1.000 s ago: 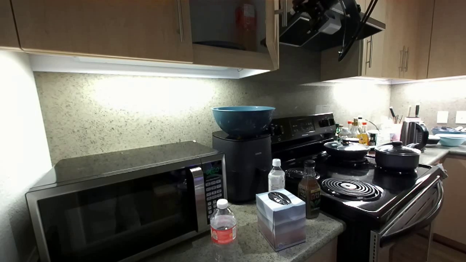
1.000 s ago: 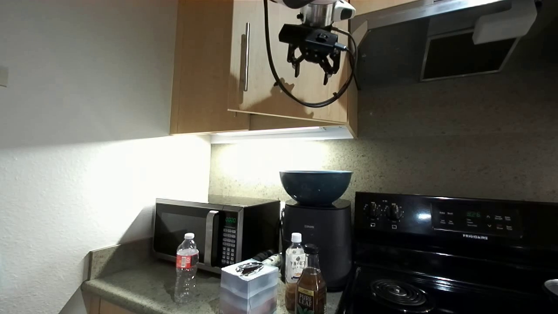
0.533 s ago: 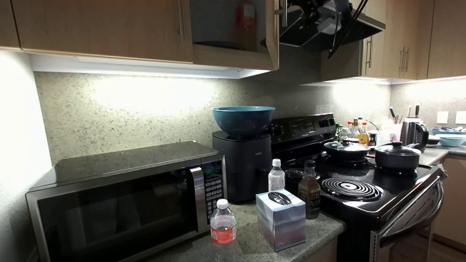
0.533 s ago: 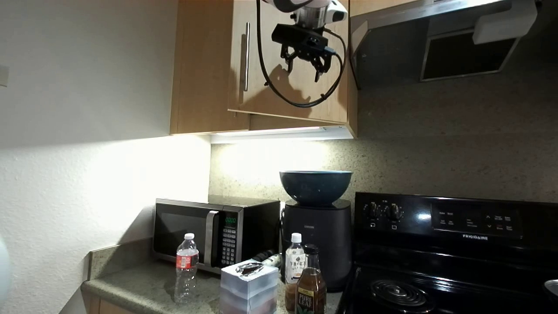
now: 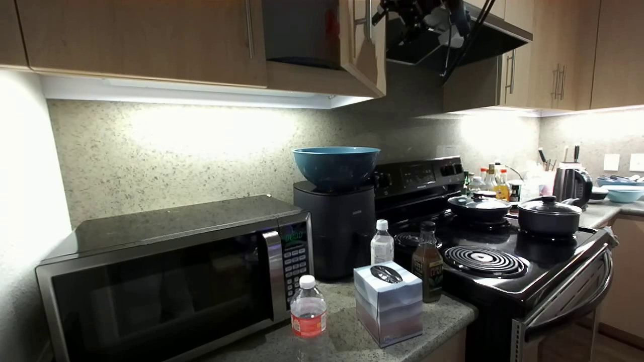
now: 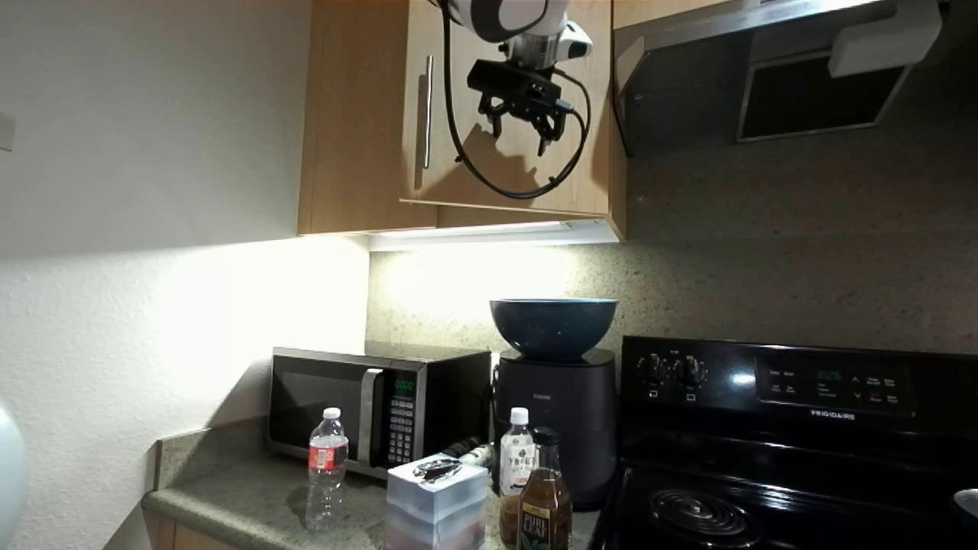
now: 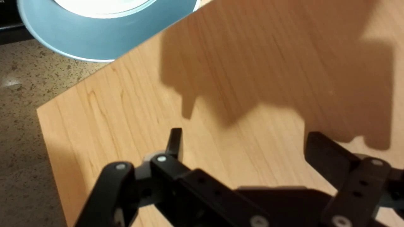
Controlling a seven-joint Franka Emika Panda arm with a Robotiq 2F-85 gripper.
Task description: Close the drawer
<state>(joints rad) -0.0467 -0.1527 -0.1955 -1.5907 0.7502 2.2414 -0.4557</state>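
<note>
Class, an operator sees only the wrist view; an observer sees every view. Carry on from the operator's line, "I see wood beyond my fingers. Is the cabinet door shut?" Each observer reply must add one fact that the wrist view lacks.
Observer: No. In an exterior view, the cabinet door stands partly open.
Operator: Where is its handle? I can't see one.
Observer: It runs upright near the door's free edge; in an exterior view it appears to the left of the gripper.
Operator: And what holds up the blue bowl at the top of my view?
Observer: A dark appliance stands under it in both exterior views.
</note>
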